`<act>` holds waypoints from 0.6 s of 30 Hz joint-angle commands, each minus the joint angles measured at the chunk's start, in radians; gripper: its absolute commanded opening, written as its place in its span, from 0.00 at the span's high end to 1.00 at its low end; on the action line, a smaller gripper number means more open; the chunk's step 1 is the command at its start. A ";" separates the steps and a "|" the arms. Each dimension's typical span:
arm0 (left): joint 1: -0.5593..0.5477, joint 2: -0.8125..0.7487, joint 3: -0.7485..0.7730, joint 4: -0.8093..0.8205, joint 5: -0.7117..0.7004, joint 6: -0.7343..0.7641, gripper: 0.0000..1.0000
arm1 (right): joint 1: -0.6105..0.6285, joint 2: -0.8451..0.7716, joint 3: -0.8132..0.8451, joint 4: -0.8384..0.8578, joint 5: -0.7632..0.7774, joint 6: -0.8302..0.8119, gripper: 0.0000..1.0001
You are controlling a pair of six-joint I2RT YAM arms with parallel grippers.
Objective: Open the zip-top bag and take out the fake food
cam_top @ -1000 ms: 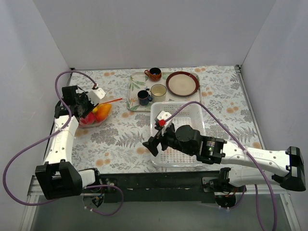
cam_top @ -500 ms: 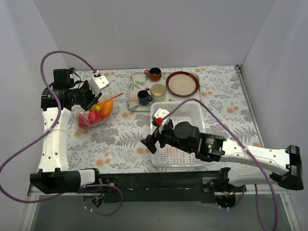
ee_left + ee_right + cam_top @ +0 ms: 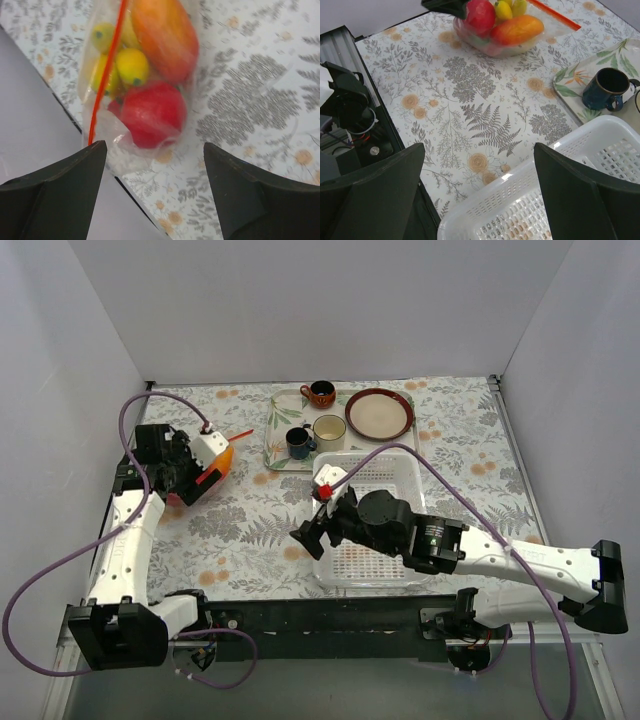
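I saw two matching builds: the left arm (image 3: 125,540) and right arm (image 3: 520,560) wore white link shells with black joints and bases. A purple cable (image 3: 148,393) trailed from each, and the left gripper (image 3: 153,146) had matte dark wedge fingers (image 3: 55,185).

Top external: fixed high behind both arm bases, faces down and forward, far out, whole floral-print table (image 3: 250,530) in frame. Left wrist: very close, looks down between the left pincer (image 3: 155,147) fingers, clear crinkly zip-top bag (image 3: 145,75) with red-orange strip directly ahead of it. Right wrist: mid-range, looks forward past the right pincer (image 3: 479,147); white slotted plastic basket (image 3: 530,200) just below-right of it, same bag (image 3: 505,30) far ahead. All three views share the bag.
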 commanded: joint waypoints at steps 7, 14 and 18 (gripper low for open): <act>0.000 0.049 0.026 0.307 -0.096 -0.101 0.27 | 0.005 -0.097 -0.082 0.052 -0.013 0.063 0.02; 0.001 0.031 0.100 0.148 -0.024 -0.082 0.27 | 0.006 -0.087 -0.103 0.083 -0.016 0.071 0.01; 0.004 -0.006 0.010 0.226 -0.106 -0.012 0.28 | 0.006 -0.090 -0.119 0.089 -0.016 0.074 0.01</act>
